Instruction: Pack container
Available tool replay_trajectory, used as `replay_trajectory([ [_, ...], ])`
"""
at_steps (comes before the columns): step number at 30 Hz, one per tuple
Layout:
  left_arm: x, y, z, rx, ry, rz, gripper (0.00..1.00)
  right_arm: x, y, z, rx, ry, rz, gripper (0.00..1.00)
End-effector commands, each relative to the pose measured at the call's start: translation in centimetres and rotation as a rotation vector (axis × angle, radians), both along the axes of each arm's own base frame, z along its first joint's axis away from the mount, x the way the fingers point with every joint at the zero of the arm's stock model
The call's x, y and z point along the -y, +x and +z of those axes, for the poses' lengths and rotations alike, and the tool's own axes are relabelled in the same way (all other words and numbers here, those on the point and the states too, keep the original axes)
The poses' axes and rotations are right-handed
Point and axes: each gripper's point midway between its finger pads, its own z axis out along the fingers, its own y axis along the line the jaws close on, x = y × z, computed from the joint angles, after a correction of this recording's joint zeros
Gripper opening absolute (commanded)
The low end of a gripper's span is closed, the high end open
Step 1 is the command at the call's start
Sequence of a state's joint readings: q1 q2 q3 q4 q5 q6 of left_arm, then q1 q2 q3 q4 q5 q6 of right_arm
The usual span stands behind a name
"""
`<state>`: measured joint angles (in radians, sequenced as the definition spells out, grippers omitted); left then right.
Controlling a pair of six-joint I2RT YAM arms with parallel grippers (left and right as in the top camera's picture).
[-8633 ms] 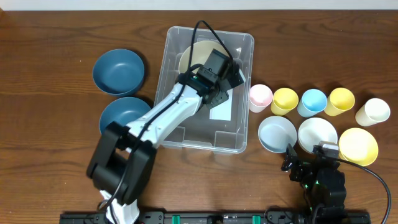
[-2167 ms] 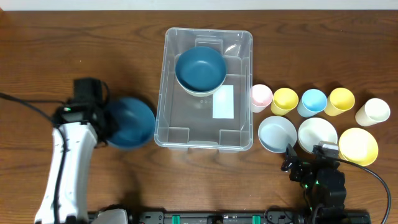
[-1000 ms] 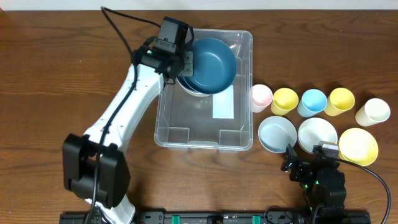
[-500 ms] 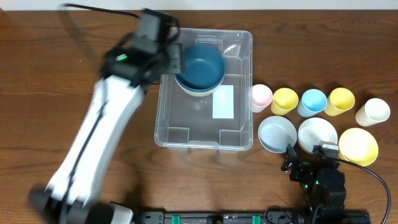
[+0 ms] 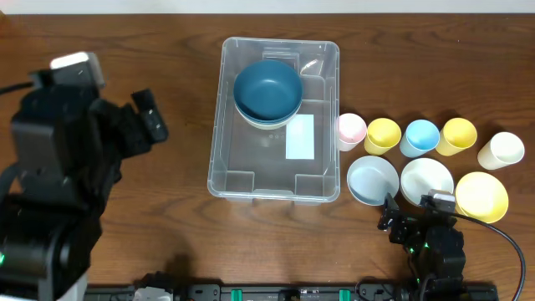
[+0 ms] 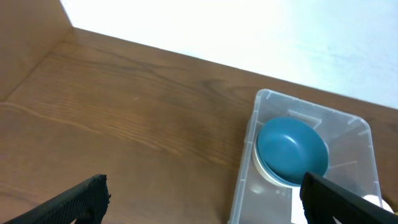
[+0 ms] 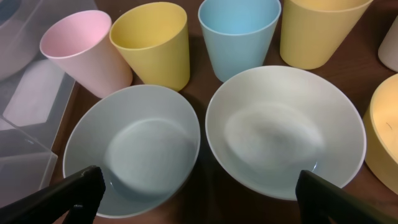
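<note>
**A:** Where is the container?

**B:** The container (image 5: 267,171) stands mid-table (image 5: 125,50), its long side running away from the arms. A white label (image 5: 299,137) lies at its floor, right of centre. In the far half sits a dark blue bowl (image 5: 267,90), nested in a cream bowl (image 5: 266,123) of which only a strip of rim shows.

**A:** State of the left gripper?

**B:** The left gripper (image 6: 204,186) is held high on the left side of the table, well apart from the container. Its fingers are spread wide and grip nothing. From above, the arm is large and blurred, so go by the wrist view.

**A:** And the right gripper?

**B:** The right gripper (image 7: 199,180) sits low at the near right. Its fingers are also wide apart, above the near rims of a pale grey bowl (image 7: 132,146) and a white bowl (image 7: 283,134). These two stand side by side, but I cannot tell whether they touch.

**A:** Other items?

**B:** A yellow bowl (image 5: 481,196) stands right of the white bowl. Behind the bowls is a row of upright cups:
- pink cup (image 5: 349,130), just beside the container's right wall
- yellow cup (image 5: 383,135)
- light blue cup (image 5: 420,138)
- second yellow cup (image 5: 459,135)
- cream cup (image 5: 501,150)
</note>
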<state>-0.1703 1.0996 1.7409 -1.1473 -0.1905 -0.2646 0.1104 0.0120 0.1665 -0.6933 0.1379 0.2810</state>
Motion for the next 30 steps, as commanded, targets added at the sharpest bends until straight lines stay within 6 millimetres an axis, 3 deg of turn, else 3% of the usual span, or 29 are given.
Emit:
replay_trajectory([
  [1, -0.6, -1.2, 0.4, 0.015, 0.006, 0.018, 0.98, 0.2, 0.0, -0.1, 0.001, 0.007, -0.015, 0.99],
  [6, -0.8, -2.0, 0.3, 0.007, 0.007, 0.018, 0.98, -0.3, 0.3, 0.4, 0.026, 0.056, -0.013, 0.99],
  [9, -0.8, -2.1, 0.0, -0.004, 0.009, 0.017, 0.98, -3.1, 0.9, 2.0, 0.08, 0.304, 0.044, 0.99],
  [12, -0.8, -2.1, 0.0, -0.007, 0.01, 0.017, 0.98, -6.4, 0.3, 2.5, 0.029, 0.575, 0.114, 0.99],
  [17, -0.8, -2.1, 0.0, -0.007, 0.01, 0.017, 0.98, -7.2, 0.2, 3.5, 0.036, 0.643, 0.142, 0.99],
  [20, -0.8, -2.1, 0.0, -0.007, 0.01, 0.017, 0.98, -6.1, 0.3, 5.0, 0.071, 0.596, 0.097, 0.99],
  [23, -0.8, -2.1, 0.0, -0.007, 0.01, 0.017, 0.98, -4.5, 0.1, 7.8, 0.107, 0.504, 0.047, 0.99],
  [26, -0.8, -2.1, 0.0, -0.008, 0.01, 0.017, 0.98, -1.5, 0.0, 10.9, 0.122, 0.387, -0.094, 0.99],
  [30, -0.8, -2.1, 0.0, -0.008, 0.01, 0.017, 0.98, 2.4, -0.1, 13.6, 0.075, 0.245, -0.298, 0.99],
])
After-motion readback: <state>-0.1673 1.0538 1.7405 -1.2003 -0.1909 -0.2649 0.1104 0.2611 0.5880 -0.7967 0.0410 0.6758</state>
